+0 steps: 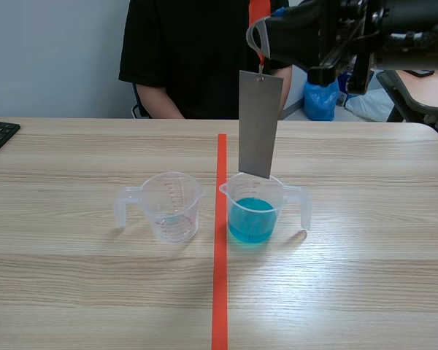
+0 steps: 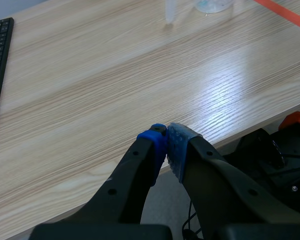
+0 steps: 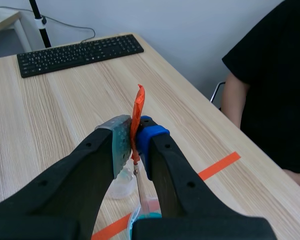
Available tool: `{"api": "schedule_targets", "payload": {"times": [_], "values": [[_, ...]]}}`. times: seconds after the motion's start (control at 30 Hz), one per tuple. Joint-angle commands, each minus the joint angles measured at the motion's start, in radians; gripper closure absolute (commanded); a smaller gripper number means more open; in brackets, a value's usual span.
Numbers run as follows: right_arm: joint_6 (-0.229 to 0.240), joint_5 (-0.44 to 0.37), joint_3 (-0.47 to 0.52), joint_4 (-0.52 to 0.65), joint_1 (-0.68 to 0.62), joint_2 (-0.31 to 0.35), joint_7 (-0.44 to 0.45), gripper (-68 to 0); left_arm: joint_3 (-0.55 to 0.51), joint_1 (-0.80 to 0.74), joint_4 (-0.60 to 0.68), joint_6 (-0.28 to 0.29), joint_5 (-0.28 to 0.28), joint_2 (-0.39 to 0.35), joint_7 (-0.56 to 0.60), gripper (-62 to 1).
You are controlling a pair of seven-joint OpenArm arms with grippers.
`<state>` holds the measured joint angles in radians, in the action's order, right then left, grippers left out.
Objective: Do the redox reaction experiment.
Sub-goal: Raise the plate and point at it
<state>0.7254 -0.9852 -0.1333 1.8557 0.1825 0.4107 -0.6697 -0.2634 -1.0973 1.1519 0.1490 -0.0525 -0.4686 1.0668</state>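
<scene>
The left hand (image 2: 166, 135) rests closed and empty at the desk's (image 2: 90, 90) near edge, while over the blue-liquid cup (image 1: 259, 211) the grey plate (image 1: 260, 124) hangs (right hand (image 3: 135, 132) pinching its orange tag (image 3: 138, 105)) and should descend plumb, clear of the walls.

Middle blocked, near side open
A grey metal strip (image 1: 260, 124) hangs to the mouth of the clear plastic cup of blue liquid (image 1: 257, 213), barring it from above; second clear plastic cup (image 1: 171, 206) close beside, narrow gap between; wooden table (image 1: 73, 292) in front lies open.
</scene>
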Motion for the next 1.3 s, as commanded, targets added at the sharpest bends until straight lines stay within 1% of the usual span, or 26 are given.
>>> {"api": "schedule_targets", "payload": {"times": [0.0, 0.17, 0.6, 0.73, 1.0, 1.2, 1.27], "values": [[-0.003, -0.026, 0.019, 0.021, 0.017, 0.013, -0.003, -1.5, -0.009, 0.001, 0.013, -0.005, -0.007, 0.000, 0.015, -2.7], [-0.003, -0.042, 0.044, 0.045, 0.017, 0.013, -0.013, -1.5, -0.009, 0.003, 0.013, -0.005, -0.007, 0.000, 0.014, -2.7], [-0.003, -0.042, 0.045, 0.045, 0.017, 0.013, -0.013, -1.5, -0.009, 0.003, 0.013, -0.005, -0.007, -0.001, 0.015, -2.7], [-0.003, -0.045, 0.045, 0.045, 0.017, 0.013, -0.013, -1.5, -0.009, 0.003, 0.013, -0.005, -0.008, -0.019, 0.015, -2.7], [-0.003, -0.045, 0.045, 0.045, 0.016, 0.013, -0.013, -1.5, -0.009, 0.004, 0.013, -0.003, -0.016, -0.097, 0.018, -2.7], [-0.003, -0.048, 0.045, 0.045, 0.016, 0.013, -0.013, -1.5, -0.009, 0.049, 0.013, 0.013, -0.079, -0.194, 0.008, -2.7], [-0.003, -0.048, 0.045, 0.045, 0.016, 0.013, -0.013, -1.5, -0.009, 0.087, 0.013, 0.050, -0.095, -0.235, -0.020, -2.7]]}}
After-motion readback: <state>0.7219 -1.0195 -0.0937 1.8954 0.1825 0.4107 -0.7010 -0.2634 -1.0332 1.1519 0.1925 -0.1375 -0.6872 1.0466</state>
